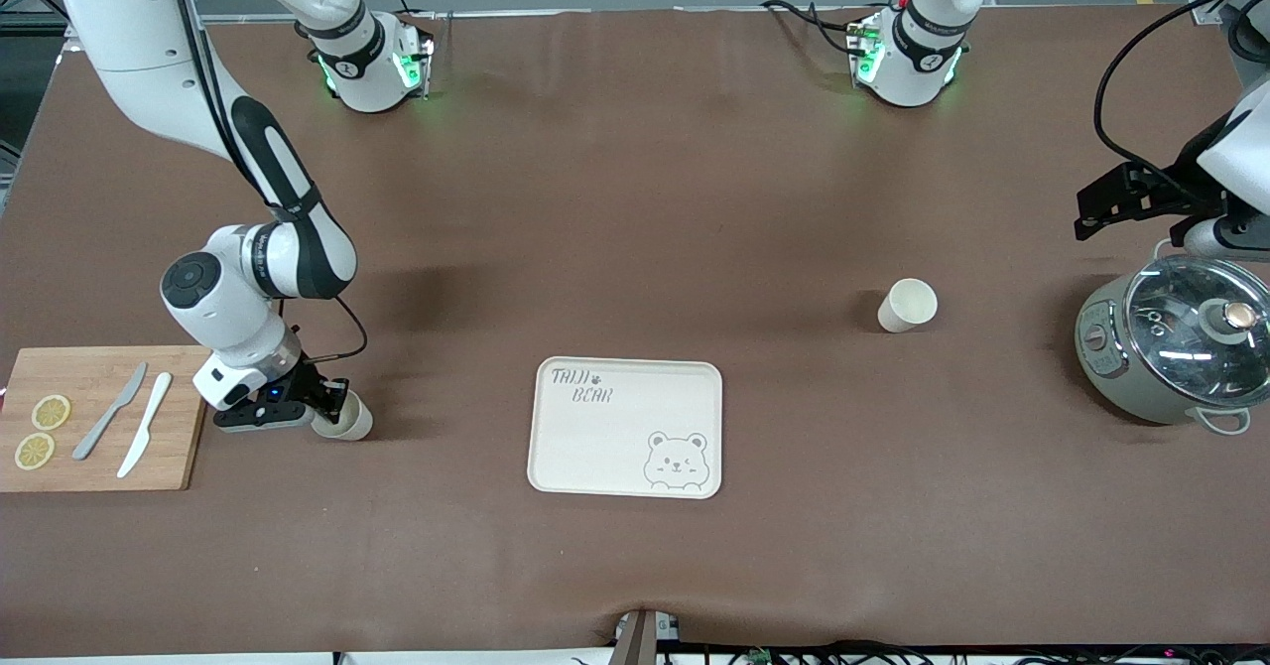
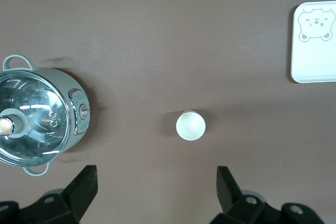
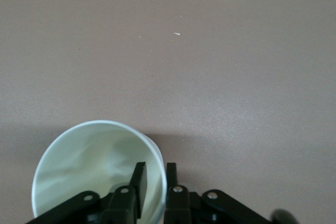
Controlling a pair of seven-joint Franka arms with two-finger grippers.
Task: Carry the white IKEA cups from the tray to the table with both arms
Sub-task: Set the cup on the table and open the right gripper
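Note:
One white cup (image 1: 346, 419) sits on the table between the cutting board and the bear tray (image 1: 615, 447). My right gripper (image 3: 156, 169) is low over it, one finger inside the rim and one outside. The jaws stand a little wider than the thin wall (image 3: 100, 156), and the inner finger is slightly off it. The other white cup (image 1: 907, 305) stands upright toward the left arm's end of the table. My left gripper (image 2: 157, 174) hangs open high above the table, with that cup (image 2: 190, 125) and the tray (image 2: 315, 56) below it.
A grey pot with a glass lid (image 1: 1176, 347) stands at the left arm's end, beside the standing cup. A wooden cutting board (image 1: 99, 466) with two knives and two lemon slices lies at the right arm's end, close to the right gripper.

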